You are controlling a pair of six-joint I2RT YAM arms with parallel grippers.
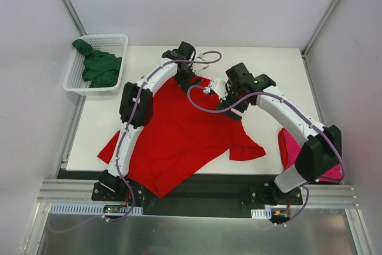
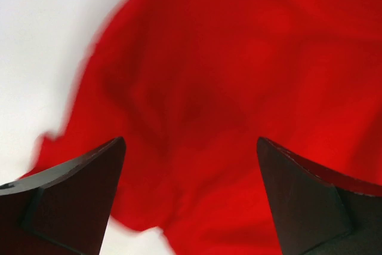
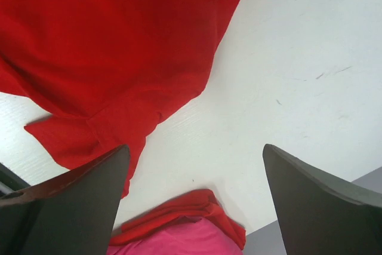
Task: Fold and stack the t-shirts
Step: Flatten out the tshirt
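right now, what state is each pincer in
left pincer: open, empty, over the red t-shirt
right pincer: open, empty, over the table beside the red t-shirt

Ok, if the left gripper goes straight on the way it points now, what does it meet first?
The red t-shirt: its rumpled cloth fills the left wrist view ahead of the open left gripper. How far off it lies, I cannot tell.

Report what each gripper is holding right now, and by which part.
Nothing is held. The left gripper and right gripper are both open and empty; the red t-shirt lies free on the table.
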